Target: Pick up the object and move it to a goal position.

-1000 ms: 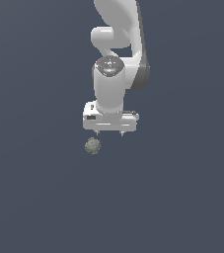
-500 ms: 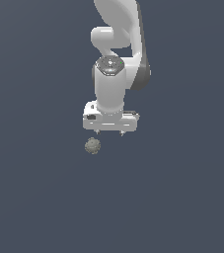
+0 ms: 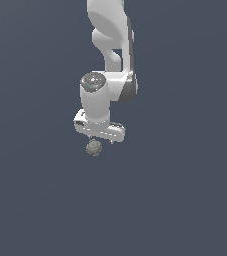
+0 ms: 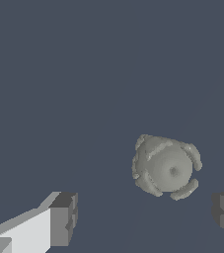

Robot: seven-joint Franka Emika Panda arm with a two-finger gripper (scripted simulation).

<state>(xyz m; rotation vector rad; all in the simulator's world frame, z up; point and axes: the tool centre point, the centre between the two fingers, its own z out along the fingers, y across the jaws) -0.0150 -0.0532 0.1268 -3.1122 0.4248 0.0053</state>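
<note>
Hanging from the white arm, the tool (image 3: 103, 139) sits just above the ball (image 3: 93, 148) in the exterior view, where its fingers are too small and too hidden under the tool body to make out. The wrist view shows them better: two dark pads (image 4: 64, 218), one cut off by the picture's edge, stand wide apart with nothing between them touching either. The ball (image 4: 166, 166), grey-tan and lumpy, lies on the table (image 3: 175, 200) within the span of the pads, nearer the cut-off one, though not level with them. Whether the pads reach down to its height I cannot tell. Plain dark table surrounds the ball on every side, with open room all around.
</note>
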